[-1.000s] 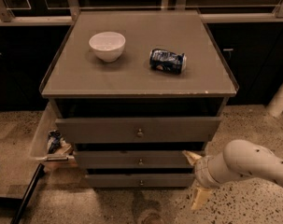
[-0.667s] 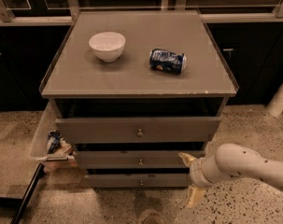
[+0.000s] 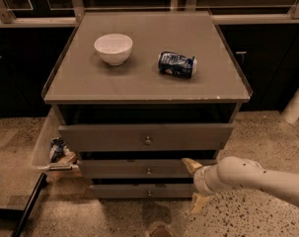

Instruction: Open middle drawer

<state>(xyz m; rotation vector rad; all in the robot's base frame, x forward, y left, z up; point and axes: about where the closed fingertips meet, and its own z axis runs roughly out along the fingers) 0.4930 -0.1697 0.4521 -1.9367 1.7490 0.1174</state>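
Note:
The middle drawer (image 3: 119, 169) is a wide grey front with a small round brass knob (image 3: 149, 171), set between a taller grey drawer (image 3: 104, 137) above and a slim one (image 3: 124, 191) below. It looks pushed in. My gripper (image 3: 194, 183) is at the right end of the middle drawer front, to the right of the knob. Its two tan fingers are spread apart, one (image 3: 191, 165) against the drawer front and one (image 3: 198, 201) lower down. It holds nothing.
On the cabinet top (image 3: 139, 83) stand a white bowl (image 3: 113, 48) and a crushed blue can (image 3: 176, 64) lying on its side. A clear bin (image 3: 53, 149) with clutter sits on the floor to the left. A black bar (image 3: 28, 204) lies at the front left.
My arm has moved left, bringing the gripper from beside the cabinet's right edge onto the right end of the middle drawer front. The drawers have not moved.

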